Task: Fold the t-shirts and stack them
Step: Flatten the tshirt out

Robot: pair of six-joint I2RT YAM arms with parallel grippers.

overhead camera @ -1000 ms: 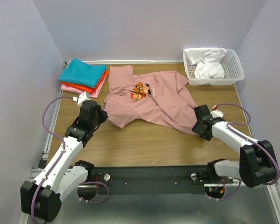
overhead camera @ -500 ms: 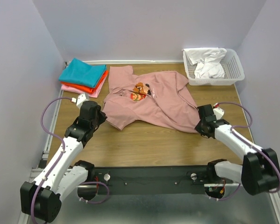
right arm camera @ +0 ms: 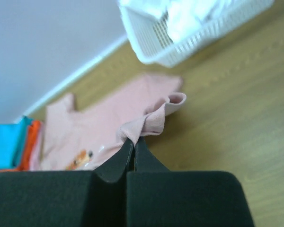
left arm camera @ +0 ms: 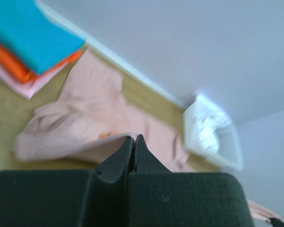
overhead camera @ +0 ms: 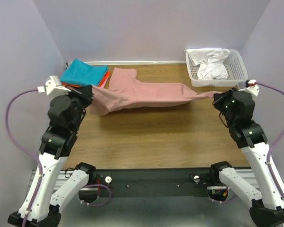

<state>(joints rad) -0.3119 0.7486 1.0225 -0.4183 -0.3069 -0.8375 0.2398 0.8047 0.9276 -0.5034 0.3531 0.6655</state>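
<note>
The pink tee point(overhead camera: 146, 92) hangs stretched between the two arms, its long axis running left to right over the far half of the table point(overhead camera: 156, 142); its far sleeve lies on the wood. The left gripper point(overhead camera: 89, 91) is pressed together on one end and the right gripper point(overhead camera: 219, 96) pinches a bunched fold at the other, so the cloth lies inward of each and neither arm is nearer. The stack point(overhead camera: 83, 74) sits just beyond the left gripper and the basket point(overhead camera: 239, 71) just beyond the right. That leaves tight margins at both far corners, while the near side offers bare wood. I judge that side the safer place to lay the tee flat.
</note>
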